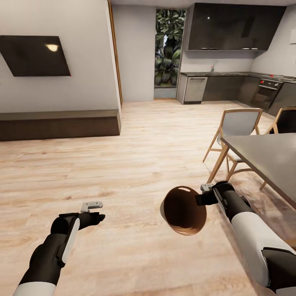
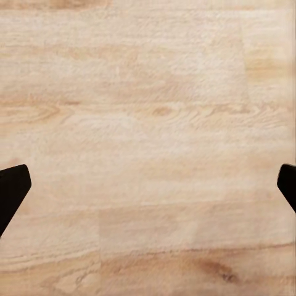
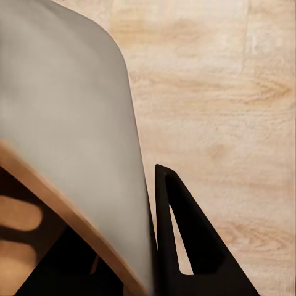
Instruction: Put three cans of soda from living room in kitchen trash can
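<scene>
The round glossy brown tash can (image 1: 183,210) hangs tilted above the wood floor, its dark mouth turned toward my head camera. My right gripper (image 1: 202,199) is shut on its rim. In the right wrist view the bin's wall (image 3: 68,123) passes beside one black finger (image 3: 185,246), with the brown rim and dark inside below. My left gripper (image 1: 98,211) hovers over bare planks, open and holding nothing; in the left wrist view its gripper (image 2: 148,185) has both fingertips (image 2: 12,188) spread to the frame's sides. The soda cans are out of view.
A grey dining table (image 1: 267,160) with wooden chairs (image 1: 238,123) stands close on my right. A low dark bench (image 1: 57,123) and wall TV (image 1: 35,55) are on the left. Kitchen cabinets (image 1: 230,86) and a glass doorway (image 1: 168,49) lie ahead across open floor.
</scene>
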Available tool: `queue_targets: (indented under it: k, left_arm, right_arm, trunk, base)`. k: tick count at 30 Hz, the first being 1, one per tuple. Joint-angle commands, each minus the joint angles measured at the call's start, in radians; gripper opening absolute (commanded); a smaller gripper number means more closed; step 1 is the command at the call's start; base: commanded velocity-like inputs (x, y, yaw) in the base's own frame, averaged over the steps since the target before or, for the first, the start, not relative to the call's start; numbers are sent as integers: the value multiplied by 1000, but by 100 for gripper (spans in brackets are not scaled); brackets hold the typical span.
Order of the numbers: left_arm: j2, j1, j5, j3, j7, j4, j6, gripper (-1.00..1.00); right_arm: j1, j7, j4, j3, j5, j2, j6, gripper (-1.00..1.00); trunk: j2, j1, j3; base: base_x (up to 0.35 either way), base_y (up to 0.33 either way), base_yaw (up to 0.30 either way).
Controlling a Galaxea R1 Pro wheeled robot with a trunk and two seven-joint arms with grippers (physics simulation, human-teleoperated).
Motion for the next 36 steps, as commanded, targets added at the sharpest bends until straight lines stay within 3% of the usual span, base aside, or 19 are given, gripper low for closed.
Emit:
queue_targets:
  k: [1,20,36]
  left_arm:
    - [0,0,1,0,0,0,0,100]
    - [0,0,6,-1,0,2,5,100]
    - [0,2,5,-2,-2,-1,-3,100]
  right_arm:
    - [0,4,0,-1,-20,0,4,-100]
    - [0,4,-1,-1,-22,0,-2,-100]
    - [4,1,1,-2,-22,2,7,-100]
  trunk:
    - [7,-4,5]
    - [140,-77,95]
    - [140,-77,103]
  base:
    - [0,0,0]
    - [0,0,0]
    - [48,0,63]
